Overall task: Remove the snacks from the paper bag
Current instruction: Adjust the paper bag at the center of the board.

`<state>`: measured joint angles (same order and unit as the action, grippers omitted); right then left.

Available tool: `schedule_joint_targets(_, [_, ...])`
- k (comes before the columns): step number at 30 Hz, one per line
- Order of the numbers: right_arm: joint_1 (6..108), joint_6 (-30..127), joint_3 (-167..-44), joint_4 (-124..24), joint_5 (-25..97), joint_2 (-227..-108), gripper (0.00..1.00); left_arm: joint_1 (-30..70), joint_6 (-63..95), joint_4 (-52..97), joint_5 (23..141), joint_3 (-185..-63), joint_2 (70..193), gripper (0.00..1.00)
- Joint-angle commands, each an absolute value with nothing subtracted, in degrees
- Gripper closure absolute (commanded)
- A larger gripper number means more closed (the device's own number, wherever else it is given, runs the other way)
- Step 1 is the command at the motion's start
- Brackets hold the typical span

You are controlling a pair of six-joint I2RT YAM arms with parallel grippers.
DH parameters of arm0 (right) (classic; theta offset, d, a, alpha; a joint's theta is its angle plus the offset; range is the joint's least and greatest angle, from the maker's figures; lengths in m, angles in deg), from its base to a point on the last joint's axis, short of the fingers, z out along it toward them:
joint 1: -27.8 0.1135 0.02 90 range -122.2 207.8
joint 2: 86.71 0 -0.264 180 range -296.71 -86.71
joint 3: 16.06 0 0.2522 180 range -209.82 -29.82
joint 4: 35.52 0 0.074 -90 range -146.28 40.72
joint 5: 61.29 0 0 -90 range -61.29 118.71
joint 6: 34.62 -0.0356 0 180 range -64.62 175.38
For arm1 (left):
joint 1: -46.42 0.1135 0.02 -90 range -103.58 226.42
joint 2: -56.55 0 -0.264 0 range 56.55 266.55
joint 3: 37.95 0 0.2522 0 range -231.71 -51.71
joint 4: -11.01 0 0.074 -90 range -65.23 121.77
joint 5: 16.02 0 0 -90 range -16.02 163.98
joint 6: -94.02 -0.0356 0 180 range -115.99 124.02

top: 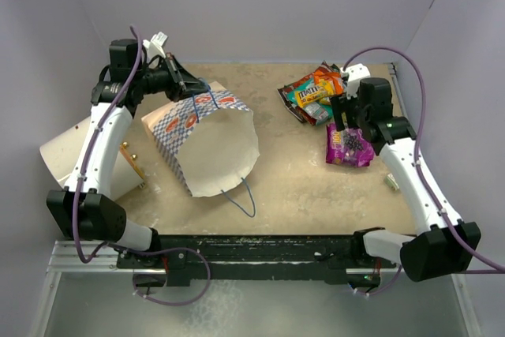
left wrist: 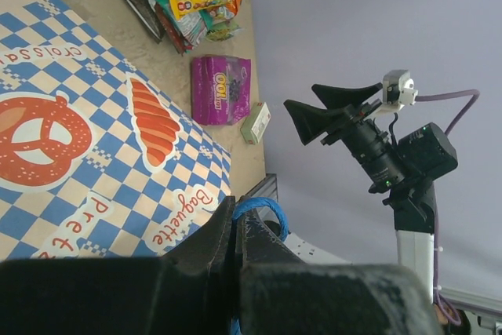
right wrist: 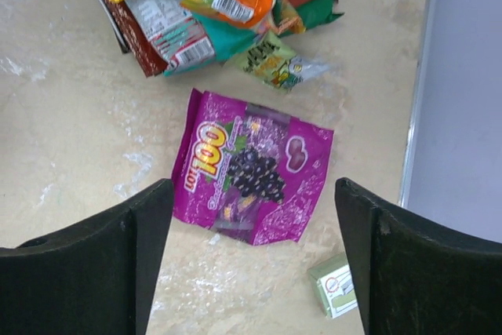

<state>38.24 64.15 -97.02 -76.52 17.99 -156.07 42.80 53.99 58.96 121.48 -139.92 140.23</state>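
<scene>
Left edge: a white-and-tan drum (top: 69, 154) lies beside the left arm; not part of the job.

Left gripper (top: 185, 84) is at the far end of the paper bag (top: 207, 138). In the wrist view its fingers (left wrist: 205, 242) are pressed together with the blue cord handle (left wrist: 263, 208) pinched between them. The bag is held up, tilted, by that handle, mouth gaping toward the near edge. The cream inside shows no packet from above, though the deep end is hidden.

Centre-right: the snacks (top: 314, 92) sit heaped near the far edge, well clear of the bag. A purple packet (top: 349, 146) lies flat just in front of the heap.

Right gripper (right wrist: 252, 191) hangs over that purple packet, jaws spread wide to either side of it, nothing held. A small white-green box (right wrist: 336, 294) sits near the table's right edge.

Judgement: unloading looks essentially finished. What remains, if anything, is confirming the bag holds nothing more.
</scene>
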Motion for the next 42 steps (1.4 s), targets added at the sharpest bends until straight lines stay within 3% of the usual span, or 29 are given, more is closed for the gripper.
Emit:
schedule_joint_targets(1, [38.9, 64.5, -101.8, -72.4, 19.4, -155.8, 0.11, 40.8, 57.4, 54.9, 121.1, -142.6, 139.6, 1.0])
schedule_joint_targets(4, [39.5, 61.8, -103.3, -70.7, 21.9, -156.2, 0.0, 38.1, 59.3, 54.2, 119.4, -143.5, 139.6, 1.0])
schedule_joint_targets(11, [39.7, 51.4, -108.8, -67.4, 20.9, -156.6, 0.0, 30.0, 64.7, 52.5, 116.6, -152.8, 142.8, 1.0])
schedule_joint_targets(18, [39.8, 45.5, -112.5, -70.1, 22.2, -155.9, 0.0, 30.6, 63.7, 55.0, 114.0, -160.1, 143.6, 1.0])
schedule_joint_targets(26, [39.9, 46.7, -113.5, -73.1, 24.6, -154.3, 0.01, 42.2, 60.3, 56.0, 114.7, -146.0, 138.5, 1.0])
schedule_joint_targets(32, [39.9, 44.4, -115.4, -74.2, 25.3, -153.7, 0.01, 43.8, 55.6, 57.7, 116.2, -139.9, 138.5, 1.0])
schedule_joint_targets(37, [39.9, 43.5, -116.0, -74.3, 25.5, -152.7, 0.0, 44.0, 52.4, 60.7, 115.0, -140.9, 138.2, 0.8])
schedule_joint_targets(42, [39.9, 43.3, -117.8, -75.1, 24.4, -153.0, 0.01, 44.3, 46.8, 70.1, 109.1, -145.9, 138.4, 0.32])
